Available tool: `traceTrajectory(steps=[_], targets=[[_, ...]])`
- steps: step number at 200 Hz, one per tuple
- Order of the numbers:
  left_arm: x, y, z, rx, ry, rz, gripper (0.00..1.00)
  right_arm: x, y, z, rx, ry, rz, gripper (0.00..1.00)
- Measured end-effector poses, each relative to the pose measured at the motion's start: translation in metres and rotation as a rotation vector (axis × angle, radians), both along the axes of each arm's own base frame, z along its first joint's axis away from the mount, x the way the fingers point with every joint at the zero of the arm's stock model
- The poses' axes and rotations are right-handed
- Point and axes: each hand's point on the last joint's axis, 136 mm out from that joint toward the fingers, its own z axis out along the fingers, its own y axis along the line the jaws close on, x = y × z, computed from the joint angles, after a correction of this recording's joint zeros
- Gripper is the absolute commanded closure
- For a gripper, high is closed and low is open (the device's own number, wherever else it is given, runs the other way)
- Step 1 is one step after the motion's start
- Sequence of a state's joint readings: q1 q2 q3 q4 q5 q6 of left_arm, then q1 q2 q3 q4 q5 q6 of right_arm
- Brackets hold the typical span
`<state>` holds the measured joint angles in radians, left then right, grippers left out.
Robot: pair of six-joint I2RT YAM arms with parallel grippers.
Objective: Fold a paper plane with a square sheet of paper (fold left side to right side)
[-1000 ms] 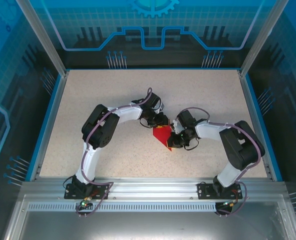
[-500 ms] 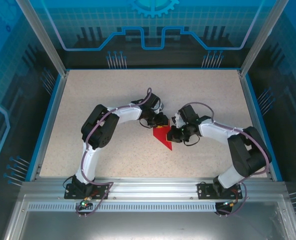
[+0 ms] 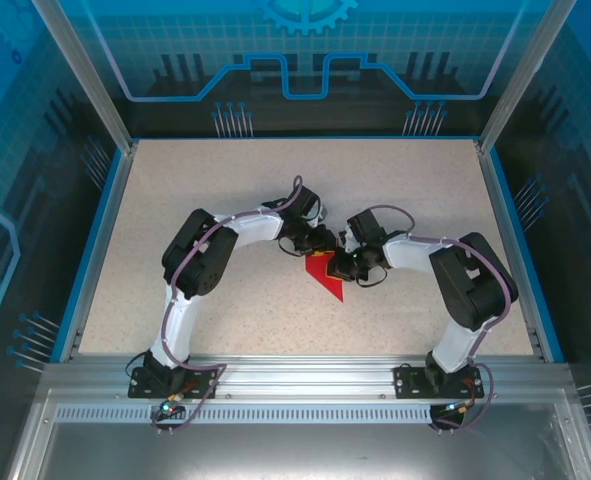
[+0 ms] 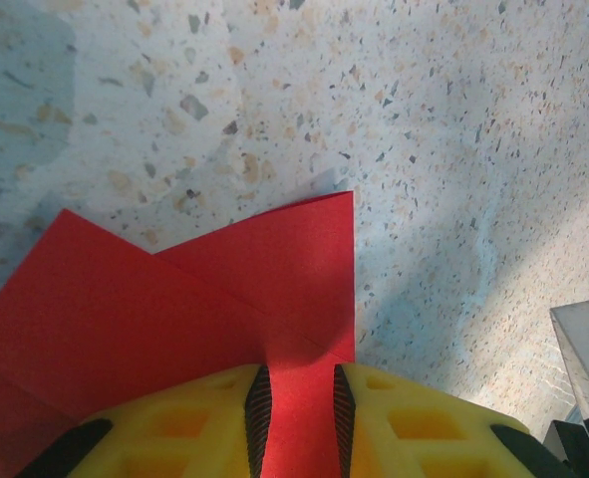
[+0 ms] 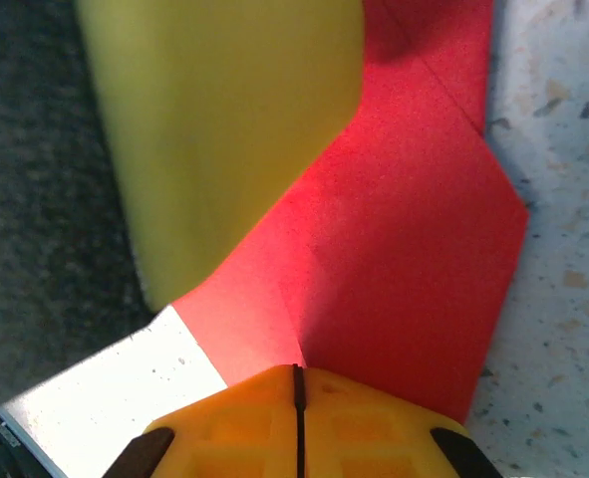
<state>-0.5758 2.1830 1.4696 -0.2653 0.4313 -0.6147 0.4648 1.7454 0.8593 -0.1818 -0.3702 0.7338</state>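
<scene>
The red paper [image 3: 325, 276] lies flat mid-table, folded into a slim shape whose point faces the near edge. In the left wrist view the paper [image 4: 224, 289] shows creased layers and a straight right edge. My left gripper [image 3: 315, 247] stands on its far end, yellow fingers [image 4: 194, 428] slightly apart, and red paper shows in the gap at my left gripper [image 4: 297, 383]. My right gripper [image 3: 348, 263] is shut, tips down on the paper's right side. At my right gripper [image 5: 297, 370] a crease in the paper [image 5: 414, 229] runs up to the closed tips. A left finger [image 5: 224, 129] looms beside it.
The speckled beige table [image 3: 205, 190] is bordered by a blue rim [image 3: 93, 250] and glass walls. An aluminium rail [image 3: 295, 372] carrying both arm bases runs along the near edge. The two arms meet close together at the paper.
My right gripper has slid along the paper's right side, from near its point toward the far end. The paper and the left gripper have stayed put.
</scene>
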Motion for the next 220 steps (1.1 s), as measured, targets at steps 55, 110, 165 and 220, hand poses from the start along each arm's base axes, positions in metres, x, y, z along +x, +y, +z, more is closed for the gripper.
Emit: traceTrajectory(steps=[55,110,165,220], targets=[[0.000,0.000,0.000,0.001,0.001,0.000,0.70,-0.001,-0.002,-0.004,-0.023,-0.004,0.025,0.93],[0.000,0.000,0.000,0.001,0.001,0.000,0.70,-0.014,-0.014,-0.005,-0.059,-0.035,0.063,0.93],[0.000,0.000,0.000,0.002,0.001,0.000,0.70,-0.034,-0.024,-0.004,-0.078,-0.036,0.102,0.92],[0.000,0.000,0.000,0.001,0.001,0.000,0.70,-0.061,-0.044,-0.003,-0.115,0.055,0.126,0.92]])
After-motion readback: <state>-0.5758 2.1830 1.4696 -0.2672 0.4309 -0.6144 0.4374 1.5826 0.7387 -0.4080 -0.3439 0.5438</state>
